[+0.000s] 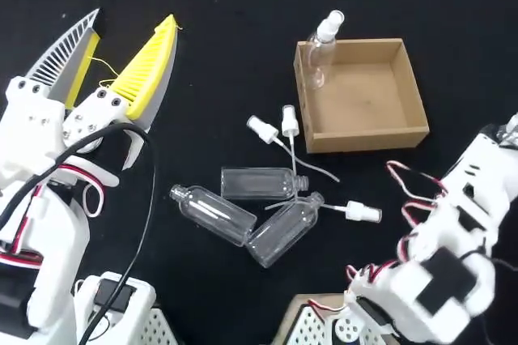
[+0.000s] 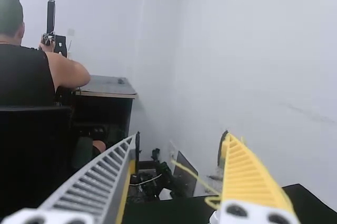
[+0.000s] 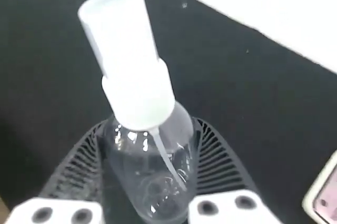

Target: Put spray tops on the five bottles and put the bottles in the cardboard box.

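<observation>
Clear glossy plastic bottle [image 3: 152, 182] with smooth plastic spray top [image 3: 129, 56], matt cardboard box [image 1: 368, 141], matt black table [image 1: 227, 61]

My left gripper [image 1: 133, 14] has mismatched fingers. One finger [image 1: 150, 57] is bright yellow. The other [image 1: 61, 53] is grey with a ribbed lattice and a yellow edge. Both sit on a white body dotted with black screw holes. My right gripper [image 3: 151, 124] has dark grey fingers [image 3: 218, 155] with the same ribbed pattern, on white bases. The gripped bottle [image 3: 152, 182] is clear and its spray top [image 3: 126, 61] is white. My arms [image 1: 48, 223] are white, trailed by red, white and black wires [image 1: 405, 179]. The table [image 1: 202, 53] is black. The cardboard box [image 1: 413, 110] is plain brown, and the boxed bottle [image 1: 316, 57] is clear with a white top. The loose bottles [image 1: 212, 214] [image 1: 259, 183] [image 1: 283, 230] are clear, and the loose spray tops [image 1: 263, 129] [image 1: 289, 122] [image 1: 360, 212] are white.
</observation>
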Controlling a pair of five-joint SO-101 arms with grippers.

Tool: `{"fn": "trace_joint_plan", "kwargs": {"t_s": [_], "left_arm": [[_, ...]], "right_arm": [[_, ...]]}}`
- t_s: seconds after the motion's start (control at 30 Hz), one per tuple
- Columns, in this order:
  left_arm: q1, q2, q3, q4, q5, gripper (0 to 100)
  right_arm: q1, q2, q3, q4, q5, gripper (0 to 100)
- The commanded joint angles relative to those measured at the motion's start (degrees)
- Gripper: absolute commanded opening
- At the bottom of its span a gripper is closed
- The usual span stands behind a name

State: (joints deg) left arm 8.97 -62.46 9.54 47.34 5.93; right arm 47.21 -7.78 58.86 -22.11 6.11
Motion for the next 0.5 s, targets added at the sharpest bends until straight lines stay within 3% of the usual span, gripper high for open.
{"fn": "trace_joint_plan", "kwargs": {"t_s": [0.0,0.2,0.47], "left_arm": [[-0.1,0.2,-0.5,-1.6,-0.3,25],[-0.6,0.1,-0.5,-1.6,-0.3,25],[-0.9,0.1,-0.8,-1.6,-0.4,25]], "right_arm": [[-1.1,-13.8,1.1,3.1,-0.4,1.0],[-8.5,-27.0,-5.2,25.2,-0.4,1.1],[-21.2,-26.9,-8.8,28.3,-0.4,1.1]]}}
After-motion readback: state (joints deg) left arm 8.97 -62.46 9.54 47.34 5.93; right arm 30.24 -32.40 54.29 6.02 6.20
